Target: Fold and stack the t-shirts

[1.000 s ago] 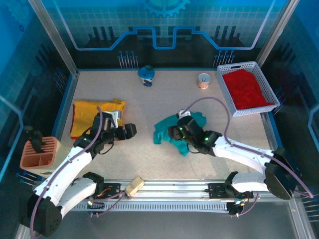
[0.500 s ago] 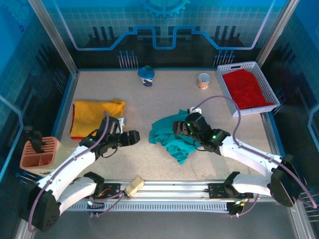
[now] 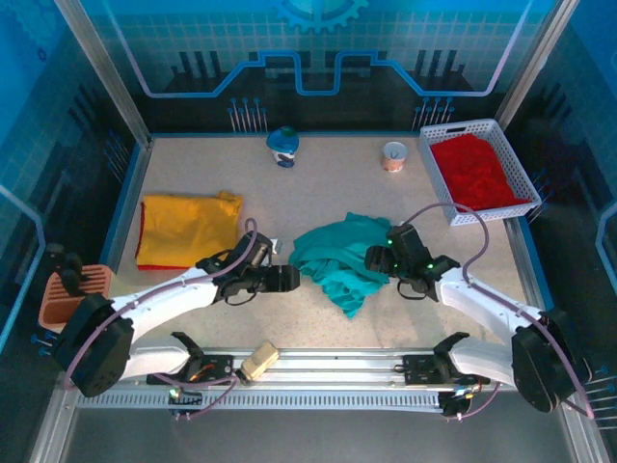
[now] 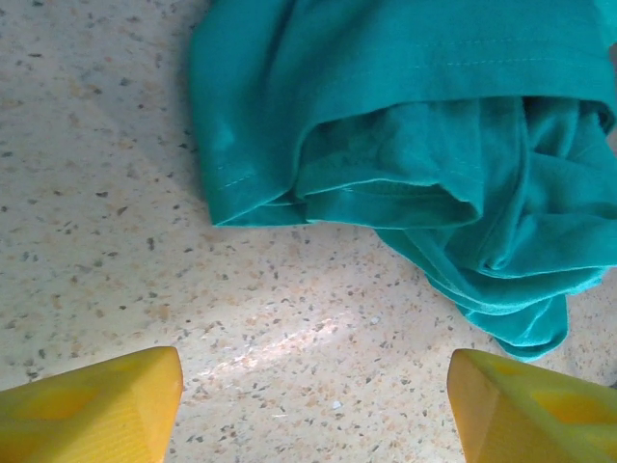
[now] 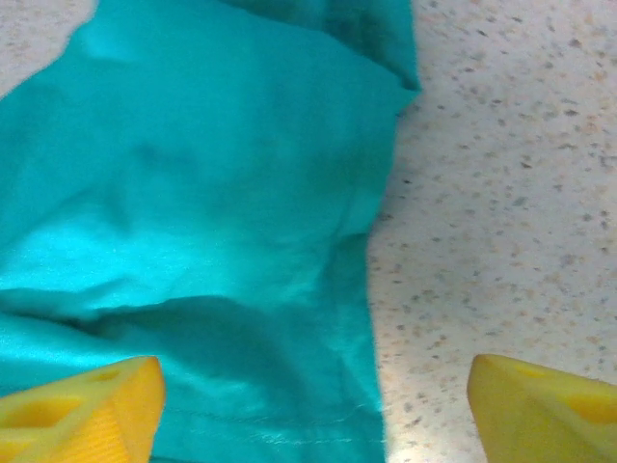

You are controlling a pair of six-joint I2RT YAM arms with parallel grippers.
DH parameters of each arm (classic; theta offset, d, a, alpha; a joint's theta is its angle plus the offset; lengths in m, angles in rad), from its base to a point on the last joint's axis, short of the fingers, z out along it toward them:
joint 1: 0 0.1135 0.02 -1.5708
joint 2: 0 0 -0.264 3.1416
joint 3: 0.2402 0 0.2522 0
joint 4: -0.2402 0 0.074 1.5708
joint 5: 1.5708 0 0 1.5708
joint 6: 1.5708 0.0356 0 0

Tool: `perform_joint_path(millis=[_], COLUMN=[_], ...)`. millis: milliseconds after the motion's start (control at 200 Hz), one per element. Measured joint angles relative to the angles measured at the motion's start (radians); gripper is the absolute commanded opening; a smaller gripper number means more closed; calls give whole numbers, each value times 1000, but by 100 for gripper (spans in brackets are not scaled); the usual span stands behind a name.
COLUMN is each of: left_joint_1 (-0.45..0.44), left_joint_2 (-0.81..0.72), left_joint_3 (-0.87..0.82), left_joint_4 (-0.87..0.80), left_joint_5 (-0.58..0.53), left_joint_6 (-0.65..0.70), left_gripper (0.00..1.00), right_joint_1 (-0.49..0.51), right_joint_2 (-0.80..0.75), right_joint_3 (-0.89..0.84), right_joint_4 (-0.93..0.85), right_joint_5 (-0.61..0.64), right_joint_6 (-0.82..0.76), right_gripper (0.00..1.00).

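The left gripper (image 3: pixel 287 279) stands wide open and empty, just beside the near-left edge of the crumpled teal t-shirt (image 3: pixel 337 262). The right gripper (image 3: pixel 376 257), also spread and holding nothing, hovers over its right side. The shirt lies bunched in the middle of the table (image 3: pixel 318 193), apart from the flat yellow t-shirt (image 3: pixel 188 228). Each gripper would best pinch a single hem layer at opposite corners, then draw the cloth flat before folding.

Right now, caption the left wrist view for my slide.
Open left gripper facing crumpled teal t-shirt on speckled table.
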Motion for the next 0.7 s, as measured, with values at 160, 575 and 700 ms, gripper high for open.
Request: perform_joint_path(millis=[160, 575, 700], left_joint_1=[-3, -3, -3], left_joint_2=[-7, -47, -62], left_joint_3=[0, 0, -1], left_joint_4=[3, 2, -4], left_joint_5=[-18, -45, -50], left_joint_6=[0, 1, 1], left_gripper=[73, 72, 72], right_joint_1=[-26, -27, -26], right_joint_2=[77, 133, 118], right_joint_3=[-5, -50, -65], right_joint_4=[32, 116, 115], right_joint_5=[-76, -139, -140], right_joint_6=[27, 137, 154], right_gripper=[66, 46, 29])
